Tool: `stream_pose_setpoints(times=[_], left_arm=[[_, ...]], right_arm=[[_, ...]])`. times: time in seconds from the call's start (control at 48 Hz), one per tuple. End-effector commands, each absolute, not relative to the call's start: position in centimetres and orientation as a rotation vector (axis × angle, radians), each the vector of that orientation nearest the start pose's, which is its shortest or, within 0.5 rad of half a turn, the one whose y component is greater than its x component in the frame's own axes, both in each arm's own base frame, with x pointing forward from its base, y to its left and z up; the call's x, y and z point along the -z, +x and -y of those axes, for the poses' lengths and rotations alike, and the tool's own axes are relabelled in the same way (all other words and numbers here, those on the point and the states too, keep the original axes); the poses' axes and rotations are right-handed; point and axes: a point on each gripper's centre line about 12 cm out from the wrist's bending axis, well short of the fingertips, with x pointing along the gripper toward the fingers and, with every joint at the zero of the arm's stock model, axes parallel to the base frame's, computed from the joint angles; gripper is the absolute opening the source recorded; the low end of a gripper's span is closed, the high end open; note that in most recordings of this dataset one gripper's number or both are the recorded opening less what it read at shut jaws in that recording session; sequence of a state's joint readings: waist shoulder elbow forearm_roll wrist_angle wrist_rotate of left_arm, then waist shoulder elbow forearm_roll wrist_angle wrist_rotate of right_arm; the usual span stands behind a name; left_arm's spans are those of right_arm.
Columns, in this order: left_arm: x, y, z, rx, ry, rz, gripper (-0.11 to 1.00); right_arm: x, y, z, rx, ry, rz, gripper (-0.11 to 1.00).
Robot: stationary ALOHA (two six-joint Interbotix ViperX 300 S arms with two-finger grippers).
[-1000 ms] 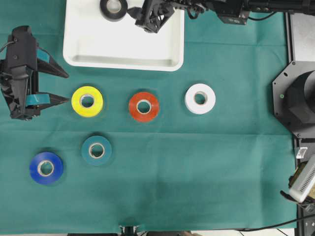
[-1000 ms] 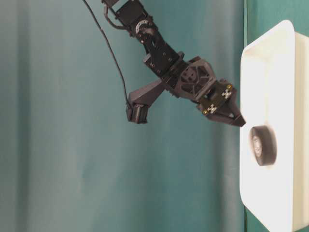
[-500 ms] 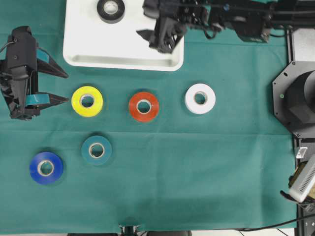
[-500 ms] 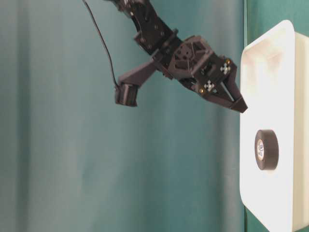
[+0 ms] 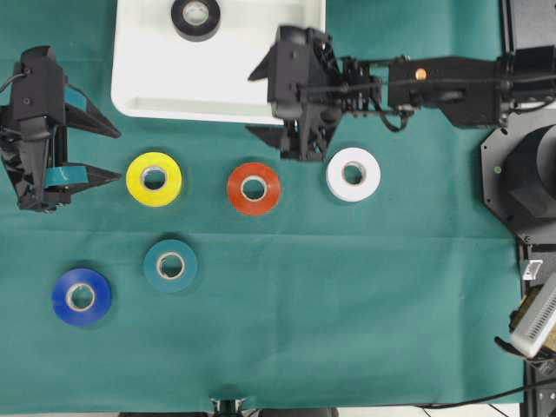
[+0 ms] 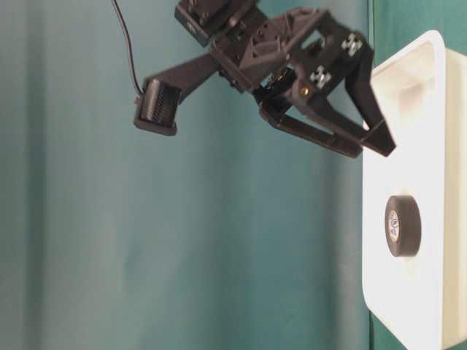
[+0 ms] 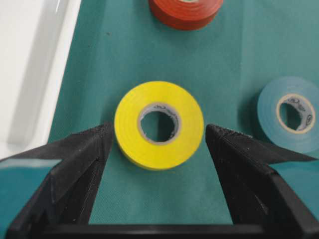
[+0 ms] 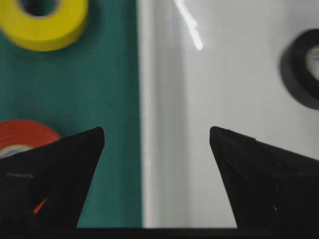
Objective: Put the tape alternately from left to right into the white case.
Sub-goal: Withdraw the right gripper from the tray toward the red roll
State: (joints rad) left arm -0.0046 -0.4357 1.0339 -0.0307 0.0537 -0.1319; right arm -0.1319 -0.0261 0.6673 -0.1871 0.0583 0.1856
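Black tape roll (image 5: 197, 16) lies inside the white case (image 5: 156, 87) at twelve o'clock; five rolls sit on the green cloth (image 5: 347, 295). Right gripper (image 5: 263, 102) gapes empty over the case's rim; left gripper (image 5: 111, 154), spread wide, flanks the yellow roll (image 5: 154, 179).

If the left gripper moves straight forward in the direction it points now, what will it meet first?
Most likely the yellow tape. In the left wrist view it lies directly ahead of the open left gripper, centred between the two fingers. The gripper's height above the cloth is unclear, so it might pass over the roll.
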Motion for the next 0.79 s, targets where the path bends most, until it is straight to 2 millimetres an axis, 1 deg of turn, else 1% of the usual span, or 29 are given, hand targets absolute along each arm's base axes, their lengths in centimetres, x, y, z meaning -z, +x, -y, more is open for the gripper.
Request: stream_pose_setpoints(times=[0.0, 0.187, 0.271, 0.521, 0.646, 0.771], left_arm=[[-18.9, 27.1, 0.1, -0.047, -0.158, -0.631, 0.82], [-18.9, 27.2, 0.1, -0.047, -0.158, -0.629, 0.82], [-18.9, 27.1, 0.1, -0.047, -0.158, -0.631, 0.82], [-19.0, 27.2, 0.4, -0.035, -0.153, -0.626, 0.82], [-18.8, 27.1, 1.3, -0.004, -0.143, -0.633, 0.82], [-18.4, 27.1, 2.7, 0.045, -0.123, -0.648, 0.82]], right_arm=[[-18.5, 37.9, 4.0, 0.108, 0.028, -0.663, 0.66], [-17.8, 37.5, 2.0, 0.056, 0.011, -0.686, 0.66], [-17.8, 37.4, 1.5, 0.045, 0.008, -0.686, 0.66], [-18.0, 37.6, 1.5, 0.043, 0.005, -0.676, 0.66], [-18.0, 37.6, 1.5, 0.043, 0.005, -0.677, 0.66], [-18.0, 37.6, 1.5, 0.043, 0.005, -0.677, 0.66]])
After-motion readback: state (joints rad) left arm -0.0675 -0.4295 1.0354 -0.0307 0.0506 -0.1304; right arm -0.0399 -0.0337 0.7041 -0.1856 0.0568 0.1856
